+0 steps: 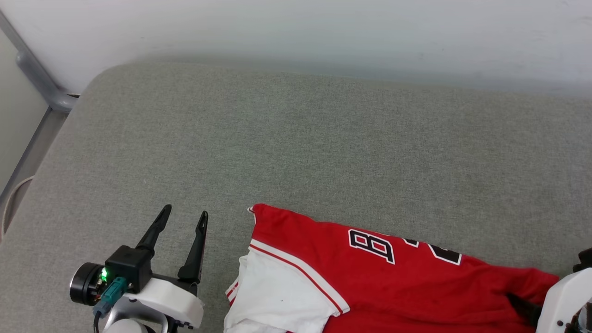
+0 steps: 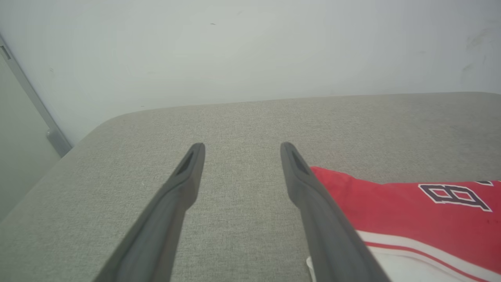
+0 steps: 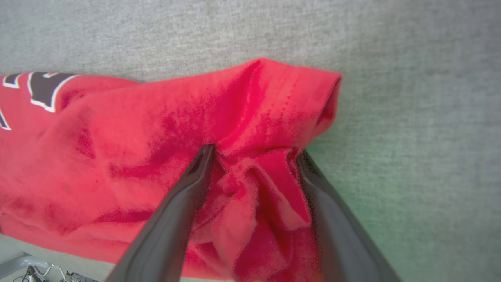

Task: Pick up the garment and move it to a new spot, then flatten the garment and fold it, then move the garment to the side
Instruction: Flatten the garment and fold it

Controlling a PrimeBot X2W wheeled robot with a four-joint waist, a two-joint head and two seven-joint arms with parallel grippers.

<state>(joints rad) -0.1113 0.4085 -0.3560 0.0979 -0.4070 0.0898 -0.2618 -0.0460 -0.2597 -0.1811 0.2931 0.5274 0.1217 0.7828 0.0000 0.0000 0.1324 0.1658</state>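
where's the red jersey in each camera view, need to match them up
Head view: the garment lies along the bottom edge, from centre to right.
Left wrist view: the garment is in the lower right corner, beside the left gripper.
Right wrist view: the garment spans the left and middle, with cloth bunched between the open fingers of the right gripper.
Shared landmark: the dark lettering outlined in white.

The worktop (image 1: 277, 152) is covered with grey woven cloth, and its far left corner is rounded. Behind its far edge rises a plain white wall (image 1: 323, 27). Past the rounded corner, a grey metal rail (image 1: 39, 78) runs slantwise beside the left edge. Lower along that edge, a thin pale cord (image 1: 16, 187) makes a curve.
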